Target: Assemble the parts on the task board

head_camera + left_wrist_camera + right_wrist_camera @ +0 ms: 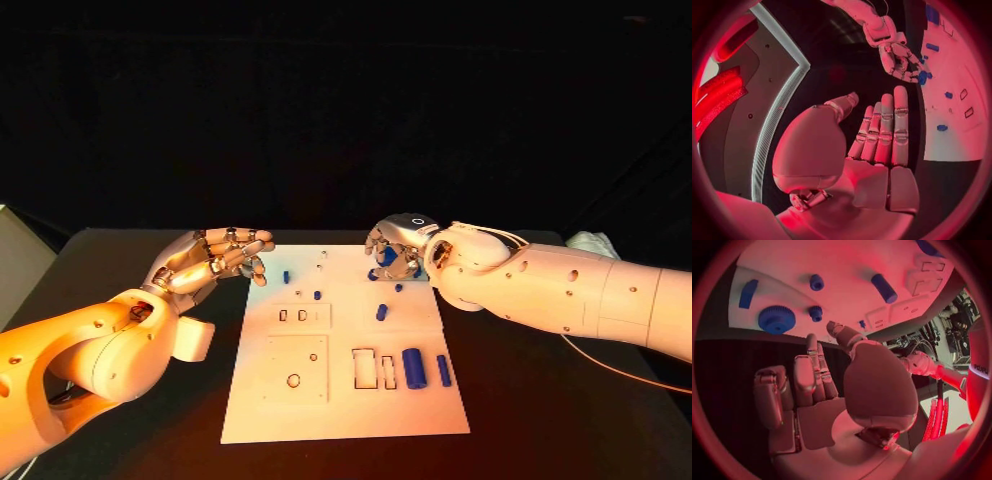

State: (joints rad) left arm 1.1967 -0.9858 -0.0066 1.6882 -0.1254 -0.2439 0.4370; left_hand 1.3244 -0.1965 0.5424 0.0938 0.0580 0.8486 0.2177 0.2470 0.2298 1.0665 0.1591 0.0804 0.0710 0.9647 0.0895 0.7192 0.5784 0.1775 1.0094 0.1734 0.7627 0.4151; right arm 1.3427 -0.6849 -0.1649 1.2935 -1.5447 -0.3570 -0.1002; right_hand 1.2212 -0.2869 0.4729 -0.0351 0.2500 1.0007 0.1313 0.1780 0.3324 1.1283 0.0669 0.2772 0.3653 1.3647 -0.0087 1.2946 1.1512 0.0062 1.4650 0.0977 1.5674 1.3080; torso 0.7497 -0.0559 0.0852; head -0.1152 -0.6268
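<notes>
While parts are lying scattered on task board, left hand is hovering at board's left far edge, fingers apart, holding nothing. Blue gear is sitting at far right corner — likely light, rigid, slick plastic; grip by toothed rim. Right hand is hanging just above it, fingers loosely curled, holding nothing.

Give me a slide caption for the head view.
Both open hands, left hand and right hand, hover at the task board's far end, blue parts scattered.
</notes>
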